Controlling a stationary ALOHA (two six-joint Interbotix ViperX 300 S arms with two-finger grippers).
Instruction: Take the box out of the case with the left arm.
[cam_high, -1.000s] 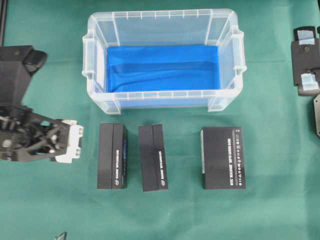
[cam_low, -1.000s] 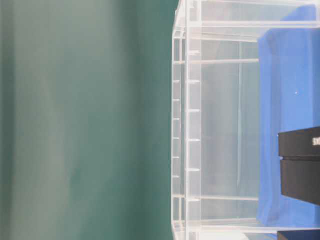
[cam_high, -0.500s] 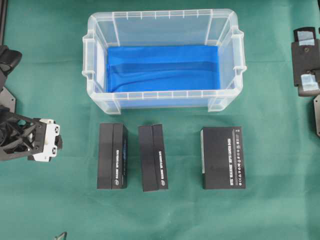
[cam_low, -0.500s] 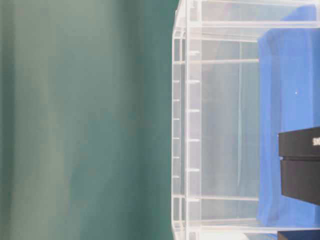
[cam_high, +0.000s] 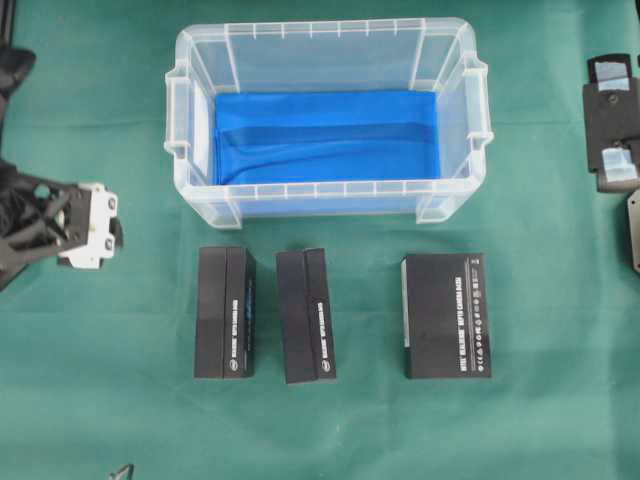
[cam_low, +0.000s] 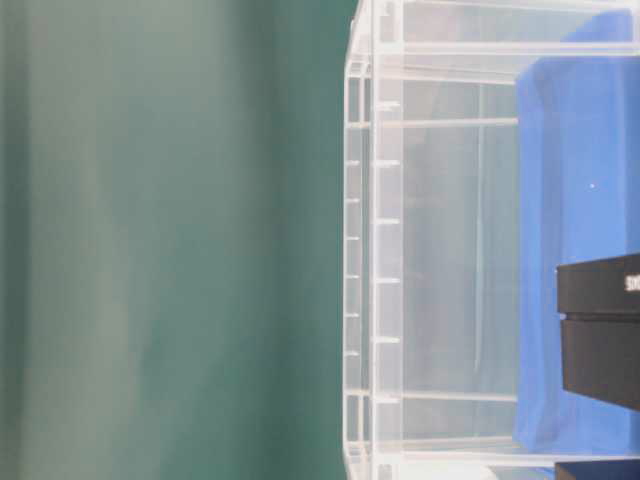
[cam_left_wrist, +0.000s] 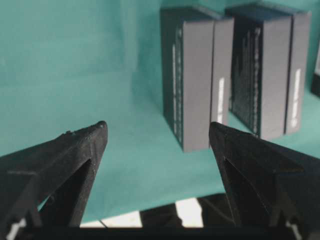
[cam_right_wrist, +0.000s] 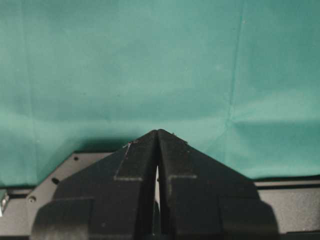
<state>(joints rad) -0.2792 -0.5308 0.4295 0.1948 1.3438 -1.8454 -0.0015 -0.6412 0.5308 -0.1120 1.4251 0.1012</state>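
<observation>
Overhead view: the case (cam_high: 325, 120) stands at the far side of the green cloth (cam_high: 100, 400), holding only its blue lining (cam_high: 325, 135). Three black boxes lie outside it on the cloth: the left box (cam_high: 224, 312), the middle box (cam_high: 305, 315) and the right box (cam_high: 446, 315). The task is not yet complete. The left gripper (cam_high: 92, 227) sits at the left edge, well apart from the boxes; the right arm (cam_high: 612, 125) is parked at the right edge.

Table-level view: the clear case wall (cam_low: 375, 260) fills the right half of the frame, with a black box edge (cam_low: 600, 330) at the right.

Left wrist view: the left gripper (cam_left_wrist: 157, 132) has its jaws wide apart and empty, facing two upright boxes (cam_left_wrist: 197, 75).

Right wrist view: the right gripper (cam_right_wrist: 158, 137) has its jaws pressed together on nothing.

Handling, judged: the boxes look rigid, light, smooth cardboard; grasp across the narrow sides.
</observation>
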